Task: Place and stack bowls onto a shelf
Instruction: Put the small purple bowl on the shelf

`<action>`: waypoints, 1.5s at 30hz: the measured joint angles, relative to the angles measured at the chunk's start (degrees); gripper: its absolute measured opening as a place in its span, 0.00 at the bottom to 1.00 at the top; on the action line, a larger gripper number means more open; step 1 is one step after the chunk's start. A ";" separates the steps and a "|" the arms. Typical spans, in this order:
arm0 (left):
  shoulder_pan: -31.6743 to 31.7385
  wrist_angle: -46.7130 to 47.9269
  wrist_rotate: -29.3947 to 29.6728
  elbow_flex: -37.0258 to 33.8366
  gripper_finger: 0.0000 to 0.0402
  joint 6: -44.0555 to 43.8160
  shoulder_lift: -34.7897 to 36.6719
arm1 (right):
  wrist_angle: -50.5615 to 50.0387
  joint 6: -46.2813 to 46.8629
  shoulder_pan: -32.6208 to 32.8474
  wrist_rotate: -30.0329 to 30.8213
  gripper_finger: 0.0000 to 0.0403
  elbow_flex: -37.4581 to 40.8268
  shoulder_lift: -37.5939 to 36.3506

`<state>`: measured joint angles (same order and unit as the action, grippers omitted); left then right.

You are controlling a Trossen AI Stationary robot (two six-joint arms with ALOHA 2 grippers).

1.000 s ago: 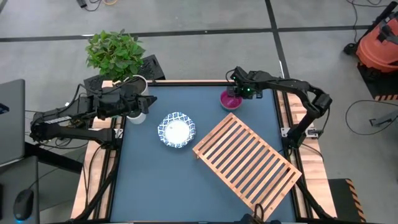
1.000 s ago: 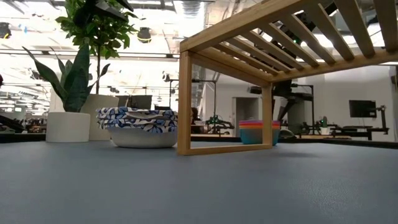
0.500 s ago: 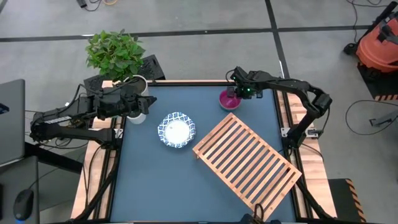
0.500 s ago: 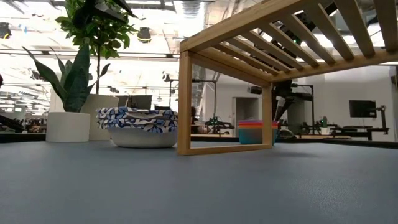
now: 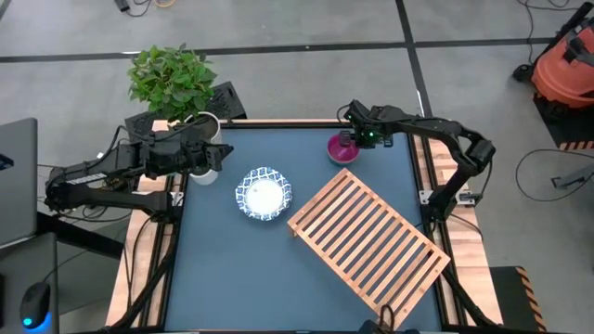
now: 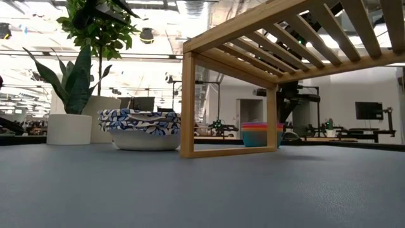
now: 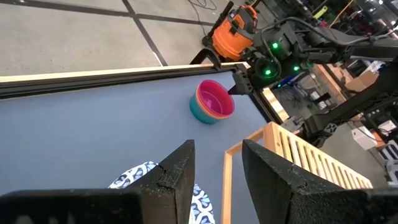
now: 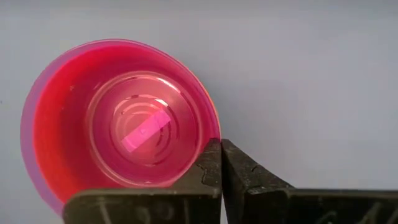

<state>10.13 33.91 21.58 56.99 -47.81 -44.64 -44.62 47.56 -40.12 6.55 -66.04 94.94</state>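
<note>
**Right gripper clamps down on the magenta bowl's rim**

Nearest the low camera stands the shelf (image 6: pixel 278 38), its light-wood slats running overhead and its corner leg planted on the dark blue table (image 6: pixel 190 190). From above, the shelf (image 5: pixel 367 237) lies at an angle across the table's right half. Just to its left sits a white bowl with a blue patterned rim (image 5: pixel 263 194), upright and alone, close to the shelf's corner but apart from it.

Further back, the left gripper (image 5: pixel 218 154) hovers at the table's left edge beside the pale plant pot (image 5: pixel 206 122), fingers (image 7: pixel 174 177) parted with nothing between them. Behind it rises the leafy plant (image 5: pixel 172 76).

At the far right corner, there's the action: the nested stack of small bowls (image 6: pixel 259 134), magenta on top, orange-red and teal beneath, rests on the table beyond the shelf. The right gripper (image 5: pixel 356 139) is right on it, and the wrist camera shows its fingers (image 8: pixel 211 168) pressed together on the rim of the magenta bowl (image 8: pixel 118 118).
</note>
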 joint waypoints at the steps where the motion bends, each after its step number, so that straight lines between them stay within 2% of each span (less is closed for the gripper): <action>1: 0.00 0.02 -0.02 0.00 0.29 0.00 0.00 | 0.00 0.00 0.00 -0.11 0.04 0.00 -0.01; 11: 0.00 0.04 -0.10 0.00 0.29 -0.02 0.00 | -0.74 0.46 1.61 -1.17 0.04 -2.99 -4.08; 16: 0.00 0.04 -0.08 0.00 0.29 0.11 0.00 | -3.26 0.38 1.57 -0.78 0.04 -6.02 -6.27; 25: 0.00 0.11 -0.04 0.00 0.29 0.15 0.01 | -8.39 -0.38 1.84 1.02 0.06 -6.36 -8.76; 34: -0.01 0.15 0.20 0.00 0.29 0.15 0.01 | -17.30 3.35 4.18 1.35 0.37 -6.34 -4.10; 38: -0.02 0.15 0.20 0.00 0.29 0.11 0.02 | -18.60 7.24 5.89 4.69 0.51 -6.32 -0.81; 41: -0.02 0.15 0.20 0.00 0.29 0.09 0.01 | -19.99 9.29 6.12 7.17 0.57 -6.27 1.47; 45: -0.02 0.13 0.06 0.00 0.29 0.07 0.02 | -20.16 9.46 5.64 8.60 0.59 -6.23 3.56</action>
<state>10.11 34.04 21.64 56.99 -47.75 -44.62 -64.78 57.02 -34.47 15.16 -72.27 98.50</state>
